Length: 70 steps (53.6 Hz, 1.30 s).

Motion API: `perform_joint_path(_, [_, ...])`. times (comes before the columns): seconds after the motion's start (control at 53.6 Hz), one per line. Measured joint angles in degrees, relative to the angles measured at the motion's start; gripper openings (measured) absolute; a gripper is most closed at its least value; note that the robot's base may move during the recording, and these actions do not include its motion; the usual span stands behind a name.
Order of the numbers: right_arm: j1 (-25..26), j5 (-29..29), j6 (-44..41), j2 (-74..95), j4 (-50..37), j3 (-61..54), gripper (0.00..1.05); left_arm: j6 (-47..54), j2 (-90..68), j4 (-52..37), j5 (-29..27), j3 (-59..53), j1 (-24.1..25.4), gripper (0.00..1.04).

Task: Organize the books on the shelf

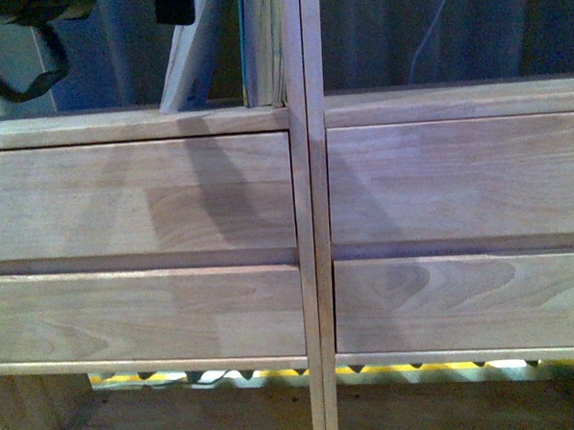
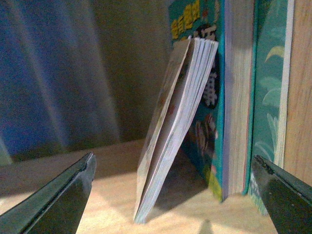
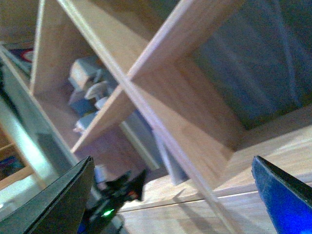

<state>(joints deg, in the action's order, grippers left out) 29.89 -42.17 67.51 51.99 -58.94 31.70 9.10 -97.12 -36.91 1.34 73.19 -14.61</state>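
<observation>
The left gripper (image 2: 173, 195) is spread wide and grasps nothing; between and beyond its two dark fingers (image 2: 58, 200), the thin pale-grey softcover (image 2: 170, 136) stands on the shelf (image 1: 263, 115) board, tilted, its upper edge leaning against the teal book (image 2: 229, 97), which stands upright beside the central divider (image 1: 311, 214). The right gripper (image 3: 173, 195) is likewise spread and empty, facing the cubby on the other side of the divider, well apart from both books. The front view shows the drawer fronts (image 1: 132, 199) below the cubbies.
</observation>
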Motion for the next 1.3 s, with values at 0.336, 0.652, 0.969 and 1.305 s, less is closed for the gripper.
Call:
perform_joint_path(0.336, [-6.88,15.02,-46.12,-10.25,31.74,-3.72,0.98,-5.44,40.59,13.49,6.93,-31.01,4.57,0.98])
perform_joint_path(0.652, [-26.16,37.77,-63.93,-24.85,44.83,-13.09,0.86,-10.54,72.91,34.38,18.67,-47.82,16.74,0.98])
perform_joint_path(0.969, [-29.68,42.01,-66.90,-33.83,50.58,-22.56,0.33,-9.77,85.50,41.31,-1.20,-58.10,14.86,0.52])
perform_joint_path(1.305, [-29.68,42.01,-67.21,-39.63,50.99,-27.36,0.03,-9.62,90.77,38.56,-1.27,-65.59,14.80,0.03])
